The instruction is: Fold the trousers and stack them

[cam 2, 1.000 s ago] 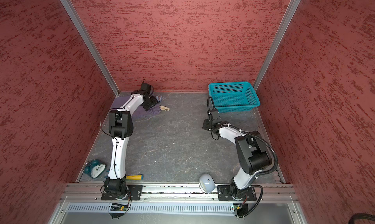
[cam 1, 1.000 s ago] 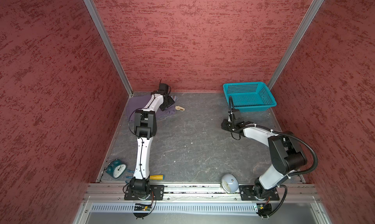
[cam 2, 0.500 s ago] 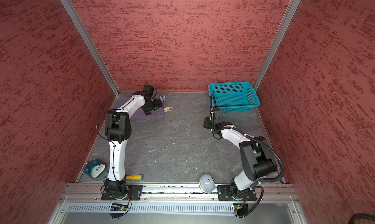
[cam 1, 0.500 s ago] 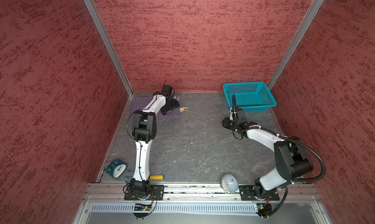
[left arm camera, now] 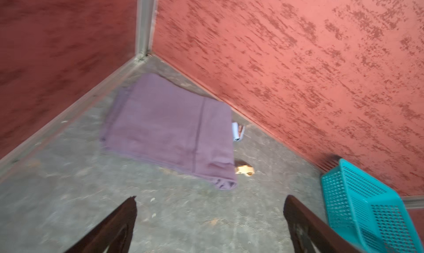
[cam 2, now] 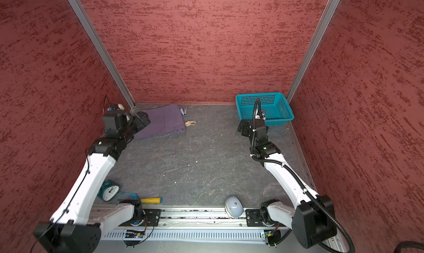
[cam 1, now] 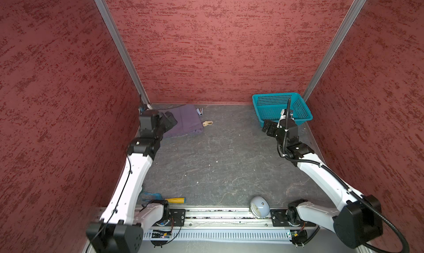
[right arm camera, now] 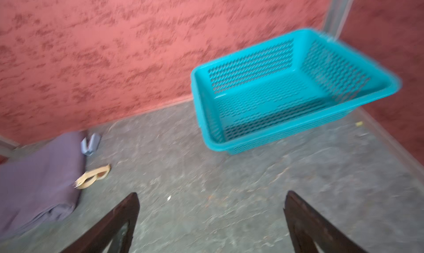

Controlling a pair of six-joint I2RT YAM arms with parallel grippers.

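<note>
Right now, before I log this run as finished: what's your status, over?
Left hand open, empty. Right hand open, empty. Trousers folded, flat in the far left corner. Nothing on them; tan loop beside.

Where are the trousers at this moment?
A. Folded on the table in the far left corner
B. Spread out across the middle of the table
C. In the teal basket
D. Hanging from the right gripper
A: in both top views the trousers lie folded on the table by the far left corner; the basket holds no cloth, and the right gripper is open with nothing in it.
</note>
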